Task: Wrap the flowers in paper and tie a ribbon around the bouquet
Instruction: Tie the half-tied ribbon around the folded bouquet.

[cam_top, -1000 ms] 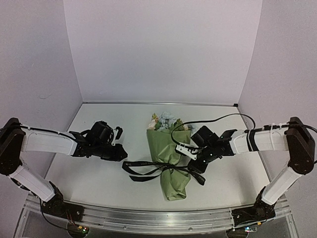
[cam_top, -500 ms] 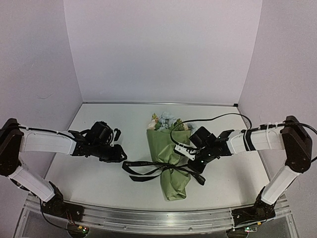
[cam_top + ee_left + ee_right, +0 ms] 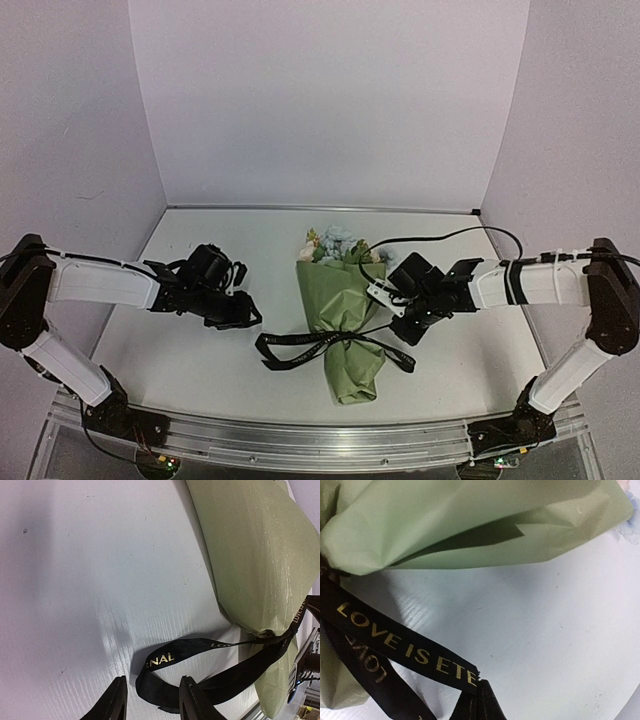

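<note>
One pale table carries everything, with an arm reaching in from each side. The bouquet lies at its middle, between the two arms, wide end toward the far wall and narrow end toward the arm bases. Its olive-green paper is creased and pinched in at the waist. The flowers, pale blue, cream and pink with green leaves, show at the wide end.

The black ribbon crosses the cone's waist. A loop trails left on the table and a tail runs right.

The left gripper hangs just above the loop's end with its fingers spread apart. The right gripper has its jaws pressed together. The ribbon's cut end, with gold letters, meets its tips, though I cannot tell whether it is pinched.
</note>
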